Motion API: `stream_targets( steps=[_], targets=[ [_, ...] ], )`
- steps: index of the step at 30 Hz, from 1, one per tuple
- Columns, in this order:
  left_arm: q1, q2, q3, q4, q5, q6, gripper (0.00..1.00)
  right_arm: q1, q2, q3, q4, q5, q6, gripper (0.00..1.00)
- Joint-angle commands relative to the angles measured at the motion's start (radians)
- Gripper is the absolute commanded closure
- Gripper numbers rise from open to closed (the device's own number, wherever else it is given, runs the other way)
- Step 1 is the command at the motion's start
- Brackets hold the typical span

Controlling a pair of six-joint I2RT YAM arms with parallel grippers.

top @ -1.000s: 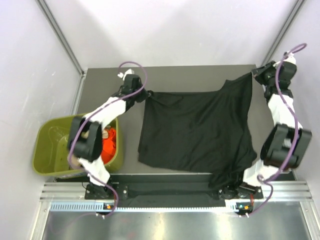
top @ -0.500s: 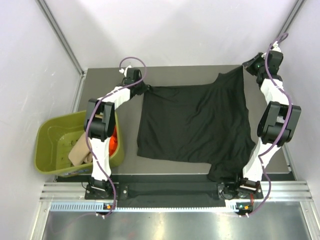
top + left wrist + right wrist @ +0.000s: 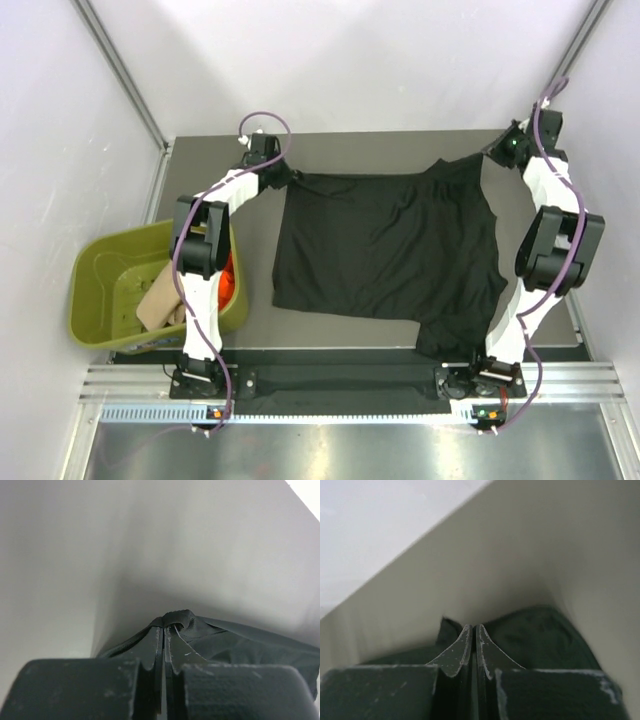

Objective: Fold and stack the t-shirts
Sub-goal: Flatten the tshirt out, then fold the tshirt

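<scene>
A black t-shirt lies spread over the middle of the dark table, its near right part hanging toward the front edge. My left gripper is shut on the shirt's far left corner; in the left wrist view the cloth bunches at my left gripper. My right gripper is shut on the far right corner, which lifts to a peak; the right wrist view has black cloth behind my right gripper. An orange-red t-shirt and a beige one sit in the tub.
The olive-green tub stands at the table's left edge beside the left arm. Pale walls close in the table at the back and both sides. A metal rail runs along the front, where the arm bases are bolted.
Both arms have come down toward the table, laying the black t-shirt flatter. The right corner has come down lower; the left elbow swung off the tub, uncovering the beige shirt.
</scene>
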Motion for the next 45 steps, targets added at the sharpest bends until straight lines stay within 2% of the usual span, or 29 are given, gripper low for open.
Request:
stream_targets(
  steps=[1, 12, 22, 37, 41, 42, 44, 45],
  targets=[
    [0.007, -0.061, -0.021, -0.027, 0.002, 0.029, 0.99, 0.014, -0.161, -0.064, -0.089, 0.029, -0.026, 1.00],
    [0.009, -0.156, -0.090, -0.130, 0.029, 0.085, 1.00, 0.012, -0.398, -0.227, -0.278, 0.106, -0.052, 1.00],
    [0.009, -0.222, -0.125, -0.242, 0.068, 0.139, 1.00, 0.000, -0.487, -0.362, -0.393, 0.133, -0.081, 1.00],
    [0.007, -0.271, -0.235, -0.279, 0.127, 0.164, 0.99, -0.032, -0.560, -0.474, -0.448, 0.187, -0.106, 1.00],
    [0.007, -0.291, -0.254, -0.311, 0.100, 0.174, 0.88, -0.034, -0.563, -0.499, -0.485, 0.175, -0.135, 0.99],
    [0.007, -0.297, -0.263, -0.320, 0.094, 0.174, 0.76, -0.036, -0.569, -0.515, -0.502, 0.175, -0.139, 0.94],
    [0.007, -0.325, -0.272, -0.346, 0.065, 0.171, 0.62, -0.034, -0.592, -0.540, -0.548, 0.163, -0.139, 0.87],
    [0.007, -0.335, -0.281, -0.355, 0.055, 0.164, 0.52, -0.034, -0.606, -0.569, -0.560, 0.153, -0.135, 0.76]
  ],
)
